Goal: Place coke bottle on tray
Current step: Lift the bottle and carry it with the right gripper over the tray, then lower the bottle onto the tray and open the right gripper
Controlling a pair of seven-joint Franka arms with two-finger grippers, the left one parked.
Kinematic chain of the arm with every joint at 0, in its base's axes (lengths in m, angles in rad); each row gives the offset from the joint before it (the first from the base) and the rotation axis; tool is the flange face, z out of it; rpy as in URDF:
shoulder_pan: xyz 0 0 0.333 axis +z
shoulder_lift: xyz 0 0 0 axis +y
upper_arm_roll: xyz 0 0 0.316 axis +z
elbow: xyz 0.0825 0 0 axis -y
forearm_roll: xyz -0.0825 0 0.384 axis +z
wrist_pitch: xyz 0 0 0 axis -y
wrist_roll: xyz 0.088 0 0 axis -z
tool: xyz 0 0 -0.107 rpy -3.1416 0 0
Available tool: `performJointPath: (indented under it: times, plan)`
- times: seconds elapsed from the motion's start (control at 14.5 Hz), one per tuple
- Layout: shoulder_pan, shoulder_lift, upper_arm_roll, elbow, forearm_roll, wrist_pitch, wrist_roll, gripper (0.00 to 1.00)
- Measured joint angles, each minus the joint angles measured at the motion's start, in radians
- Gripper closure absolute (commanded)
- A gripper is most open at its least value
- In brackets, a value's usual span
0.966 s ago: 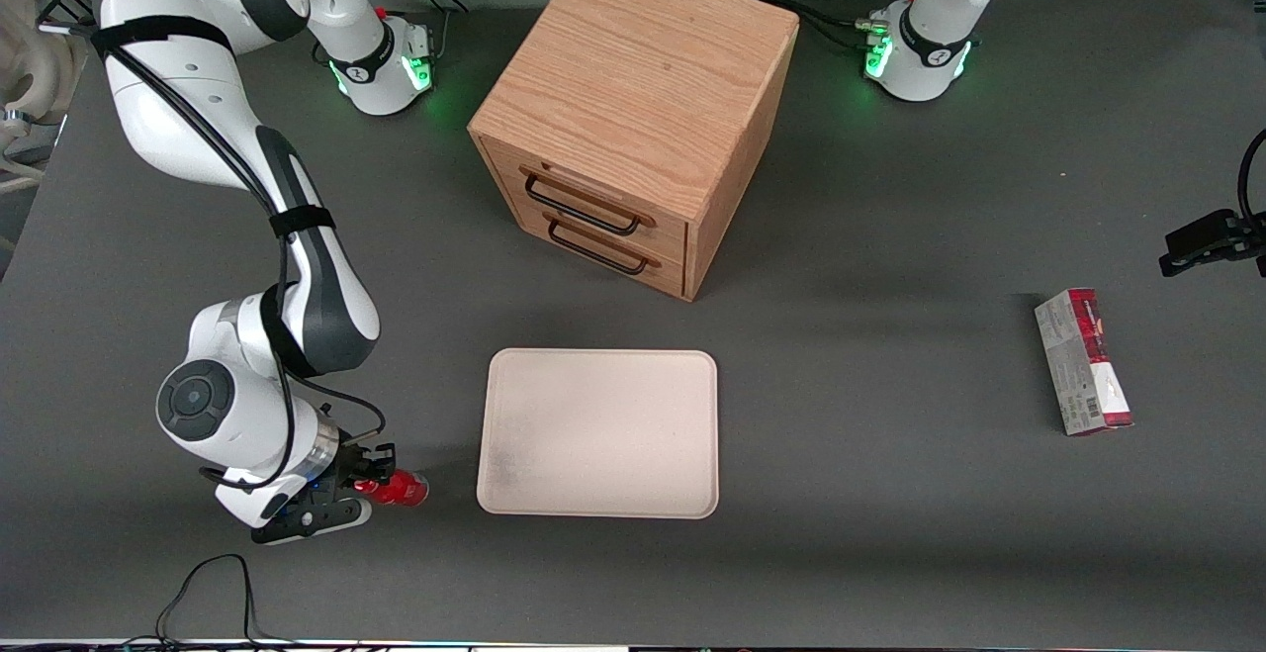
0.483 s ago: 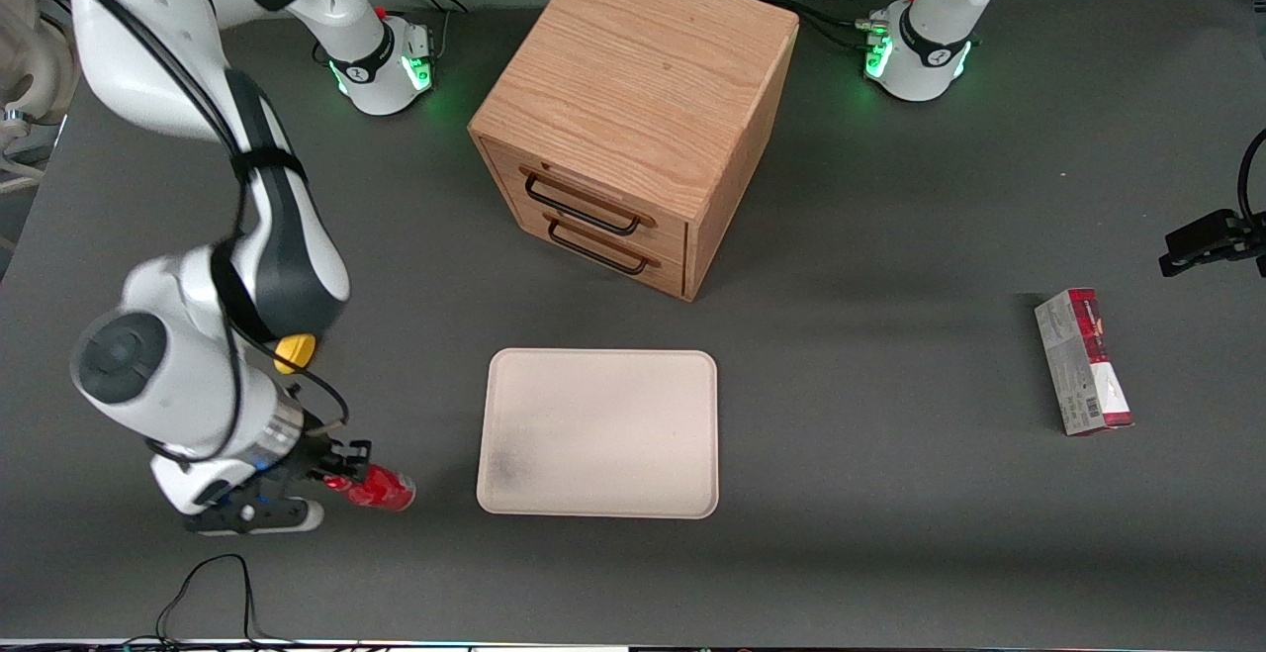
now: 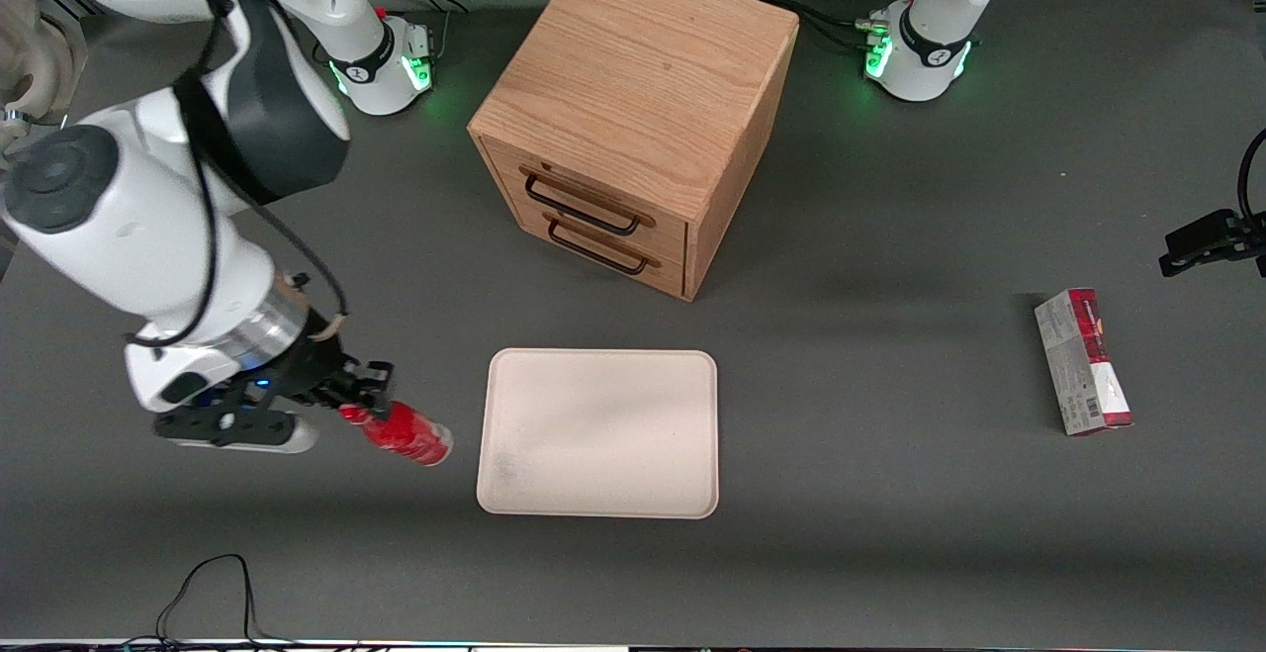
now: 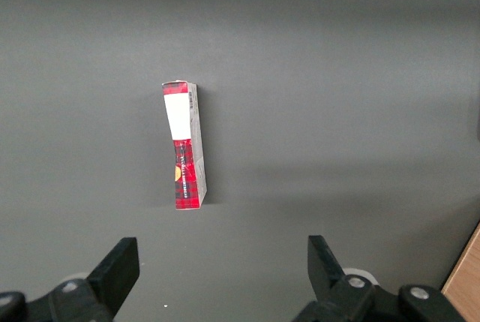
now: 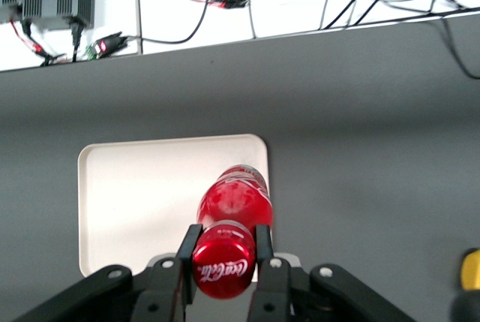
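My right gripper point(image 3: 358, 398) is shut on the cap end of the small red coke bottle point(image 3: 407, 433) and holds it tilted above the table, beside the tray's edge toward the working arm's end. The cream tray point(image 3: 599, 431) lies flat in front of the wooden cabinet, with nothing on it. In the right wrist view the gripper point(image 5: 223, 256) grips the bottle point(image 5: 232, 200) at the red cap between both fingers point(image 5: 187, 251), and the bottle's body points over the tray's point(image 5: 142, 194) corner.
A wooden two-drawer cabinet point(image 3: 633, 118) stands farther from the front camera than the tray. A red-and-grey carton point(image 3: 1082, 361) lies toward the parked arm's end, also in the left wrist view point(image 4: 184, 144). A yellow object point(image 5: 470, 271) shows in the right wrist view.
My gripper has lifted the coke bottle off the table and carried it up and toward the tray. The arm has risen and now hides the yellow object in the front view.
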Motion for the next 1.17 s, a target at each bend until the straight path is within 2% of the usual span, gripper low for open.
performJointPath:
  times: [0.14, 0.41, 0.62, 0.83, 1.03, 1.1, 1.17]
  plan:
    - [0.013, 0.034, 0.022, -0.017, -0.030, 0.034, 0.015, 1.00]
    - [0.016, 0.125, 0.023, -0.113, -0.071, 0.216, 0.015, 1.00]
    - [0.015, 0.182, 0.023, -0.158, -0.078, 0.327, 0.012, 1.00]
    - [0.014, 0.198, 0.023, -0.173, -0.079, 0.343, -0.003, 1.00]
    - [0.010, 0.201, 0.023, -0.189, -0.079, 0.357, -0.008, 0.95]
    - [0.009, 0.202, 0.022, -0.200, -0.080, 0.378, -0.008, 0.85]
    - [0.008, 0.204, 0.021, -0.210, -0.080, 0.396, -0.008, 0.59]
